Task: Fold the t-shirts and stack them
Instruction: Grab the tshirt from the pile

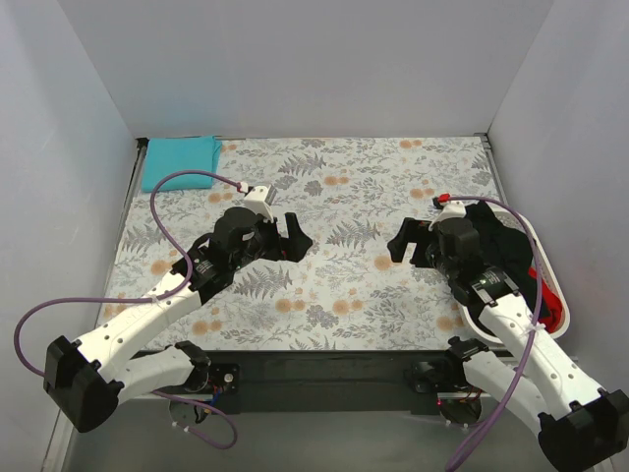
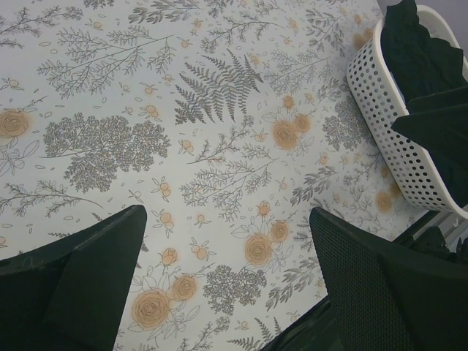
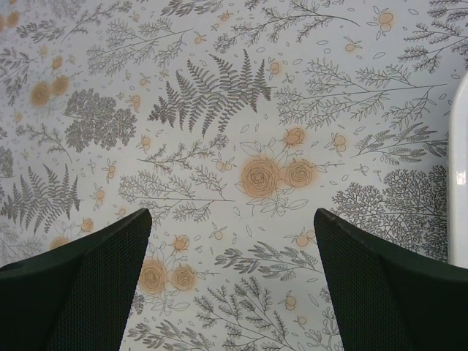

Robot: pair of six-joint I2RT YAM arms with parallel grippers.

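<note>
A folded teal t-shirt (image 1: 180, 160) lies flat in the far left corner of the table. A black t-shirt (image 1: 503, 246) is heaped in the white laundry basket (image 1: 556, 287) at the right edge, and a bit of red cloth (image 1: 550, 307) shows under it. The left wrist view shows the black t-shirt (image 2: 430, 62) in that basket (image 2: 386, 124) too. My left gripper (image 1: 300, 239) (image 2: 227, 213) hovers open over the bare floral covering at mid-table. Facing it, my right gripper (image 1: 396, 242) (image 3: 232, 213) is also open and holds nothing, just left of the basket.
The floral table covering (image 1: 344, 197) spans the whole work area, enclosed by white walls on three sides. The basket's white rim (image 3: 461, 183) shows at the right edge of the right wrist view. A purple cable (image 1: 187, 177) loops above the left arm.
</note>
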